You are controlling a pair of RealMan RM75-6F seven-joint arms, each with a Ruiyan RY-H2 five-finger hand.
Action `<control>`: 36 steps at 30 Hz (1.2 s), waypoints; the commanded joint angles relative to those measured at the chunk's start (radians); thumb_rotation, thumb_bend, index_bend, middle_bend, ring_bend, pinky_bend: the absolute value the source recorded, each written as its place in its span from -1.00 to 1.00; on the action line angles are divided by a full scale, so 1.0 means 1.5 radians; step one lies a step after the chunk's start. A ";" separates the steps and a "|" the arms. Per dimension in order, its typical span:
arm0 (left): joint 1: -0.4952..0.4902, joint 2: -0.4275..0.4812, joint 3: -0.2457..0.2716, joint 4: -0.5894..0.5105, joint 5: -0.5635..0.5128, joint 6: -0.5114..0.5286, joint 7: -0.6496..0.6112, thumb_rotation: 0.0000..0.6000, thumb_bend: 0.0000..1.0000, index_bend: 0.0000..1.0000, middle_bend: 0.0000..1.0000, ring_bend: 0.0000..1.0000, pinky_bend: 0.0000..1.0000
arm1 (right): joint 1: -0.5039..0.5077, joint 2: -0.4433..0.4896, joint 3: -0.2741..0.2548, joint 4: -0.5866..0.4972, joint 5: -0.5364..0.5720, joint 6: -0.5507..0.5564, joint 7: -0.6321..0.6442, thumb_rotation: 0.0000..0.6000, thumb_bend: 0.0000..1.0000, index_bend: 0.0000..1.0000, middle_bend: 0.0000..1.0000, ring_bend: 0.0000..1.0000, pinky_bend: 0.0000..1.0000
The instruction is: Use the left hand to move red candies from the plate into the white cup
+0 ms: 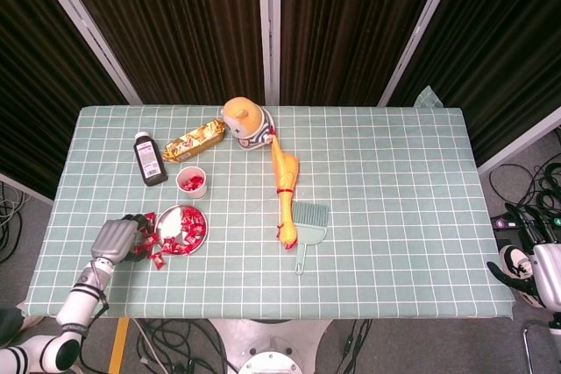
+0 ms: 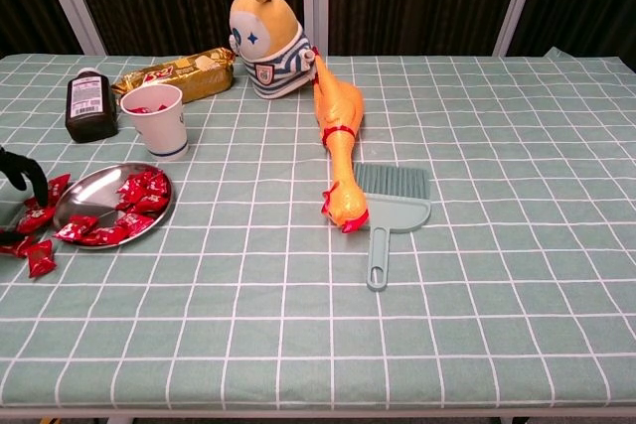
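A round metal plate (image 1: 172, 216) (image 2: 91, 196) lies near the table's front left and holds several red candies (image 1: 195, 228) (image 2: 139, 192). More red candies (image 1: 158, 254) (image 2: 38, 257) lie loose on the cloth to the plate's left. Behind the plate stands the white cup (image 1: 191, 182) (image 2: 157, 120) with red candy inside. My left hand (image 1: 117, 238) (image 2: 20, 172) hovers low over the loose candies beside the plate, dark fingers curved down and apart, nothing visibly held. My right hand (image 1: 529, 271) hangs off the table's right side, too small to read.
A brown bottle (image 1: 149, 158) (image 2: 89, 104) and a gold snack packet (image 1: 195, 139) (image 2: 177, 72) lie behind the cup. A yellow plush toy (image 1: 244, 123) (image 2: 264, 39), a rubber chicken (image 1: 286, 188) (image 2: 336, 138) and a teal dustpan brush (image 1: 307, 222) (image 2: 390, 204) occupy the table's middle.
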 commanded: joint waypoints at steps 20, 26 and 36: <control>0.007 -0.043 0.002 0.076 0.040 0.009 0.003 1.00 -0.43 0.09 -0.23 -0.40 -0.02 | -0.003 0.004 -0.001 -0.009 0.003 0.002 -0.009 1.00 -0.80 -0.82 -0.52 -0.84 -0.36; 0.008 -0.048 0.001 0.088 0.053 0.007 -0.015 1.00 -0.38 0.21 -0.23 -0.40 -0.02 | -0.005 0.005 -0.001 -0.010 0.002 0.004 -0.009 1.00 -0.80 -0.82 -0.52 -0.84 -0.36; 0.011 -0.038 -0.007 0.085 0.066 0.010 -0.058 1.00 -0.24 0.32 -0.20 -0.40 -0.01 | -0.005 0.006 -0.001 -0.013 0.001 0.005 -0.009 1.00 -0.80 -0.82 -0.52 -0.84 -0.36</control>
